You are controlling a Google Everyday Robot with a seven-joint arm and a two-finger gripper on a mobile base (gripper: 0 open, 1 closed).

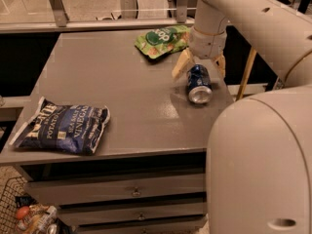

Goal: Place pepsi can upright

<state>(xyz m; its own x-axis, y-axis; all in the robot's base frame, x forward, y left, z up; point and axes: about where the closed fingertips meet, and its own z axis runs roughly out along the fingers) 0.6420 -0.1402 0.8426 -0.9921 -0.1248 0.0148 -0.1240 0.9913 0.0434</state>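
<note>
The dark blue chip bag [61, 129] at the front left says "POTATO" and "SEA SALT & VINEGAR", but no words can be read on the pepsi can [199, 83] lying between the spread fingers of the gripper [201, 65].

A gray table [122, 106] is seen in the middle, and drawers [97, 193] with small round knobs are set under its top. A pale floor [29, 4] is seen behind it, and gray metal posts [54, 4] are stood on it. A wire basket [12, 199] is kept low on the left. The gripper [201, 65] is held over the table's far right side, with its fingers spread apart.
</note>
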